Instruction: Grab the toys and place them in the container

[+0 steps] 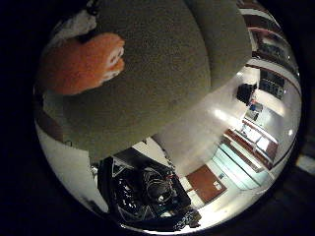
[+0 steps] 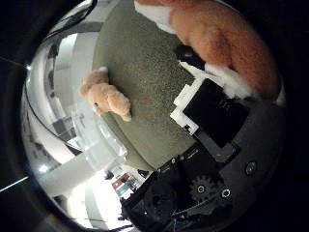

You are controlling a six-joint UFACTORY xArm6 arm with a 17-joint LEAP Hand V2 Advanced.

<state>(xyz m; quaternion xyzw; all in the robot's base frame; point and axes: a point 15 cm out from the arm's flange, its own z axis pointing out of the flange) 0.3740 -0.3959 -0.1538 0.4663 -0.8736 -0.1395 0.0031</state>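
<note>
Two plush toys on record, both on one olive-green, straight-edged, nubby fabric cushion (image 2: 145, 72).

Item 1: orange-and-white fuzzy plush toy (image 2: 217, 38). Position: close against the palm, filling one edge of both palm views. In the little finger side view its orange limb with a white-marked tip lies over the cushion fabric. In the thumb side view a white-and-black finger segment of the hand (image 2: 212, 116) sits right against its white fur. Whether the fingers are curled round the toy cannot be told from these views; only that one part touches it.

Item 2: small tan plush animal (image 2: 106, 96). Position: lying near the rim of the cushion, well apart from item 1 and clear of the hand.

Item 3: clear plastic, box-like container (image 2: 99, 137). Position: just beside the cushion's rim, close to the tan animal; its contents cannot be made out.

Hand body: black geared parts show at the edge of both views, below the cushion.

Surroundings: pale room interior with a reddish-brown door (image 1: 206, 183), seen past the cushion.
</note>
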